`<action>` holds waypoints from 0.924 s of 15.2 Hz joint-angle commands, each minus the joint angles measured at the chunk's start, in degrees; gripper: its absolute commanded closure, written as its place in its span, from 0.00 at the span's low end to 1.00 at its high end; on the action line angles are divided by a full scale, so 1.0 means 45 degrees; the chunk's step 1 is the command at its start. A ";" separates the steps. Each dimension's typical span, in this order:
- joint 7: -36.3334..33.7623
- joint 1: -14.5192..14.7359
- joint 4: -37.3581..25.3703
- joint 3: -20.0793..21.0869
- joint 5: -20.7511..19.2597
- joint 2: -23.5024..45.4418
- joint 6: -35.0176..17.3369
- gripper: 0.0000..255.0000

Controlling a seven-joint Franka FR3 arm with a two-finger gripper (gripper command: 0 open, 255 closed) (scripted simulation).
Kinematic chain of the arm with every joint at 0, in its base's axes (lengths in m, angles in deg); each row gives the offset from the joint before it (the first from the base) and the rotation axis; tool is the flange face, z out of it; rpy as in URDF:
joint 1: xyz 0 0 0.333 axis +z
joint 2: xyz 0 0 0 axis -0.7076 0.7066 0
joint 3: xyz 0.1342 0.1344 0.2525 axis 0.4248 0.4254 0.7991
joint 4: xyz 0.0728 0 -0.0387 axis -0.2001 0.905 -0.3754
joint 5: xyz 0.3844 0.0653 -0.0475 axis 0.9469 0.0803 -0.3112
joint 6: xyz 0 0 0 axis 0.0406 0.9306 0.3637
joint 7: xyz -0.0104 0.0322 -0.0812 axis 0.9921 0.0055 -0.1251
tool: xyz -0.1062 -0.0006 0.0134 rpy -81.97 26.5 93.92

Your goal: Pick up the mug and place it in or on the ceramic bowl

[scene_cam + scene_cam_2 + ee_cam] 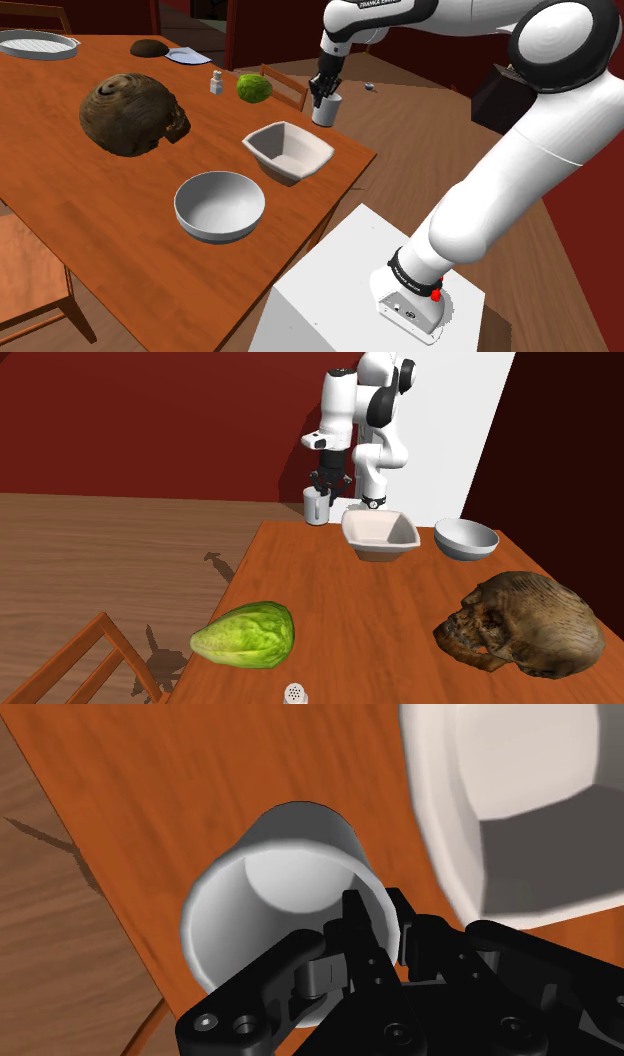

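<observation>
A plain white-grey mug (326,110) (316,507) hangs upright in the air over the table's edge, beside the square white bowl (288,150) (380,535). My black gripper (322,95) (322,487) is shut on the mug's rim. In the wrist view the gripper (385,929) clasps the wall of the mug (270,894), one finger inside and one outside, with the square bowl (510,804) close by. A round white bowl (220,205) (466,538) stands further along the wooden table (120,230), nearer the stand.
On the table lie a brown skull-like object (133,113) (525,624), a green lettuce (254,88) (246,635), a small shaker (215,83), a dark bowl (149,47) and a grey plate (37,44). A wooden chair (80,662) stands by the table; the white stand (340,290) adjoins it.
</observation>
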 commanded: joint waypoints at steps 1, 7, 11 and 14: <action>0.0007 0.0005 -0.0239 0.0007 -0.0009 -0.0078 0.0316 1.00; 0.0044 0.0020 -0.1100 0.0028 -0.0015 -0.0230 0.1326 1.00; -0.0567 0.0304 -0.1084 0.0365 -0.0061 -0.0571 0.1688 1.00; -0.1492 0.0713 -0.0799 0.0882 -0.0078 -0.0952 0.1847 1.00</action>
